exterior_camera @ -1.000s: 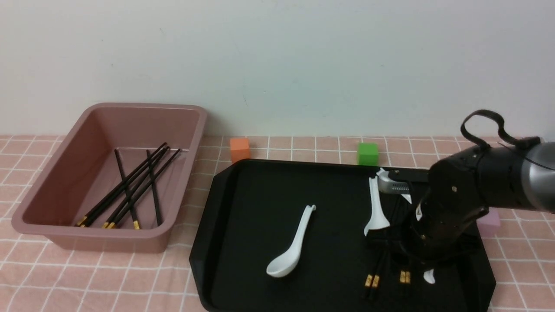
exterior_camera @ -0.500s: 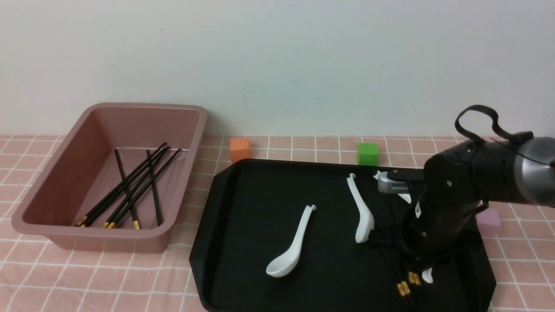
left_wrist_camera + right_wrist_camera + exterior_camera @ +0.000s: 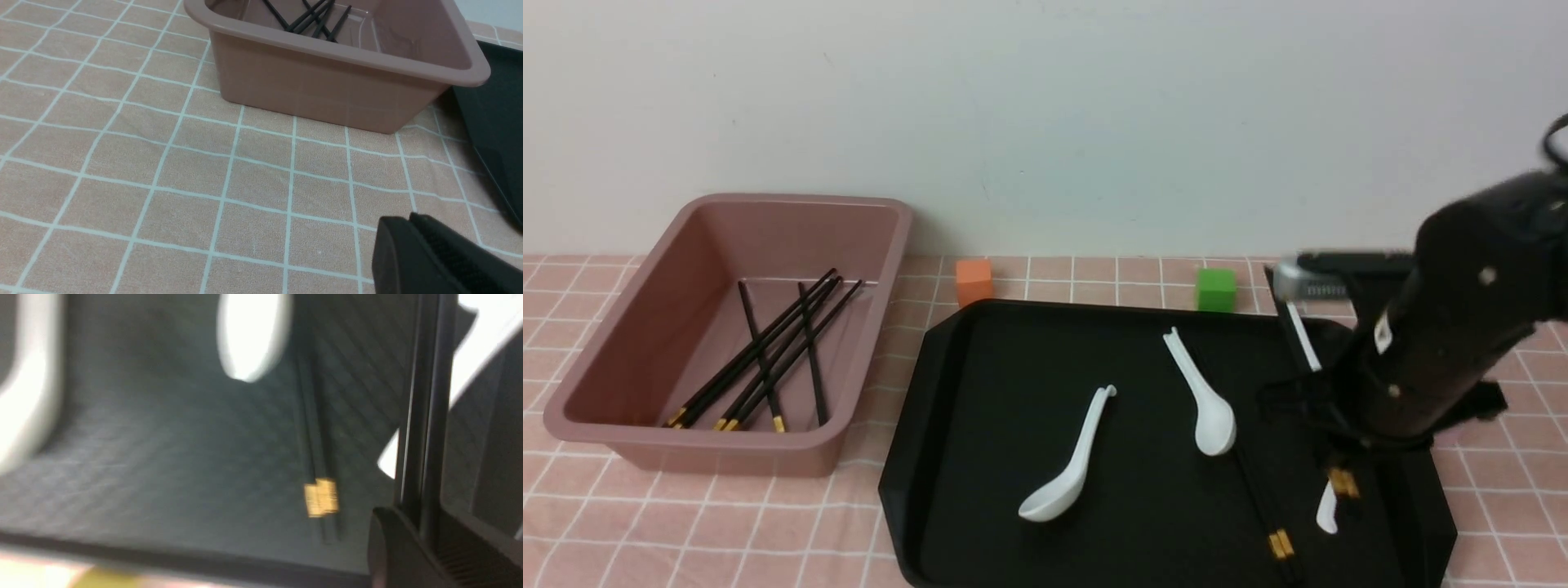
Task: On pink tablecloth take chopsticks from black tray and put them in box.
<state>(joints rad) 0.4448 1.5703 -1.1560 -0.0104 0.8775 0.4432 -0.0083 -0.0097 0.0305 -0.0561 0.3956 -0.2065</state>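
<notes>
The black tray (image 3: 1013, 343) lies on the pink tablecloth (image 3: 686, 523). My right gripper (image 3: 1335, 433) is raised a little above the tray's right part, shut on a pair of black chopsticks (image 3: 1342, 483) whose gold bands hang below it. In the right wrist view the gripper (image 3: 412, 516) clamps that pair (image 3: 423, 416). A second pair (image 3: 1278, 543) lies flat on the tray, also seen in the right wrist view (image 3: 321, 497). The box (image 3: 613, 408) at the left holds several chopsticks (image 3: 768, 359). My left gripper (image 3: 408, 228) is shut and empty over the cloth near the box (image 3: 327, 94).
Two white soup spoons (image 3: 1070, 457) (image 3: 1202, 396) lie on the tray, and parts of two more show under the right arm. An orange cube (image 3: 974, 280) and a green cube (image 3: 1216, 289) stand behind the tray by the wall.
My right arm has risen and swung right, lifting one pair of chopsticks off the tray. The other pair stayed on the tray. The right-hand spoon slid left and turned.
</notes>
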